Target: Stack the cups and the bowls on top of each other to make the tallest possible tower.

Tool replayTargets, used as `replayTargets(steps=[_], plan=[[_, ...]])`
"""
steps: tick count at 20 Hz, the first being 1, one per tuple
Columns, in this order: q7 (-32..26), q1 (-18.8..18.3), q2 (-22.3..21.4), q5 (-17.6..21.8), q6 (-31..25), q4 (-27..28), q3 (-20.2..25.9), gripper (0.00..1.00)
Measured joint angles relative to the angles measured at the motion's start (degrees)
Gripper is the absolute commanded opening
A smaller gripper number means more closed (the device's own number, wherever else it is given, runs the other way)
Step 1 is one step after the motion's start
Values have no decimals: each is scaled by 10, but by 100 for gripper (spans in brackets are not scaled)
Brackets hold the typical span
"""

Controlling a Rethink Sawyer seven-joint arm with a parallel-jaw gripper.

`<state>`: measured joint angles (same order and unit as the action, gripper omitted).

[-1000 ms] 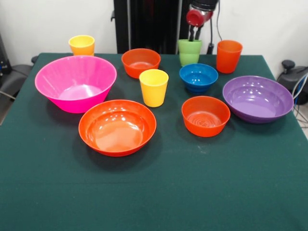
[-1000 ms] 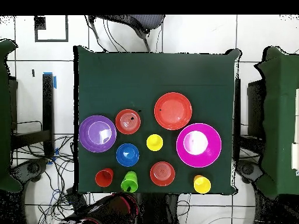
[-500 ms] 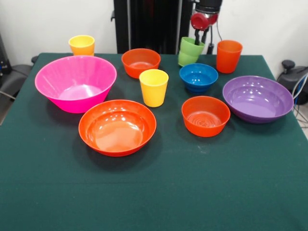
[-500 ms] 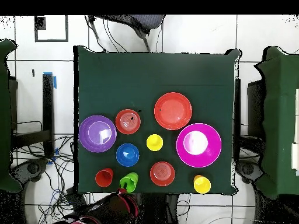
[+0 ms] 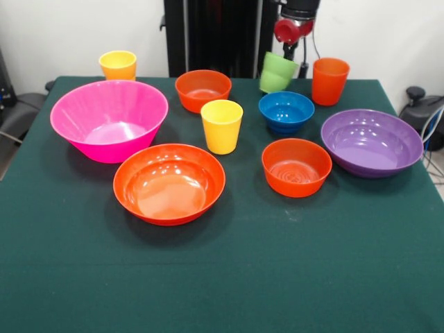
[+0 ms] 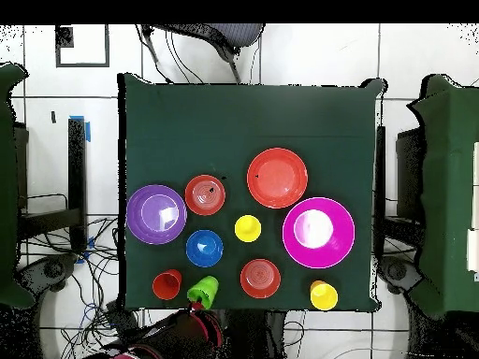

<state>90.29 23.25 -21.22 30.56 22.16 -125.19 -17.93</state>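
Note:
My gripper [image 5: 288, 51] is shut on the rim of the light green cup [image 5: 276, 73], which is tilted at the table's far edge; overhead, the cup [image 6: 204, 289] leans toward the arm. Beside it stands the taller orange cup [image 5: 329, 81], and in front of it the small blue bowl [image 5: 286, 111]. One yellow cup [image 5: 222, 126] stands mid-table, another [image 5: 118, 65] at the far left corner. The big pink bowl [image 5: 104, 147], wide orange bowl [image 5: 169, 208], wide purple bowl [image 5: 371, 165] and two small orange bowls [image 5: 202, 98] [image 5: 296, 184] sit apart, all empty. No tower stands.
The green-covered table [image 5: 277, 277] has a broad bare stretch along its near side. A black column [image 5: 208, 35] rises behind the far edge. Cables [image 5: 436, 125] and a chair base lie off the right side.
The green cup stood upright on the table with the fingers at its rim; it has since tipped over to one side in the gripper.

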Motion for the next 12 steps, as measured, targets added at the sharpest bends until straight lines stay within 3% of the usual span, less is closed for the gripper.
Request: replayTargets(steps=[12], plan=[[0, -4, -14, 0, 0, 0, -9, 0]])
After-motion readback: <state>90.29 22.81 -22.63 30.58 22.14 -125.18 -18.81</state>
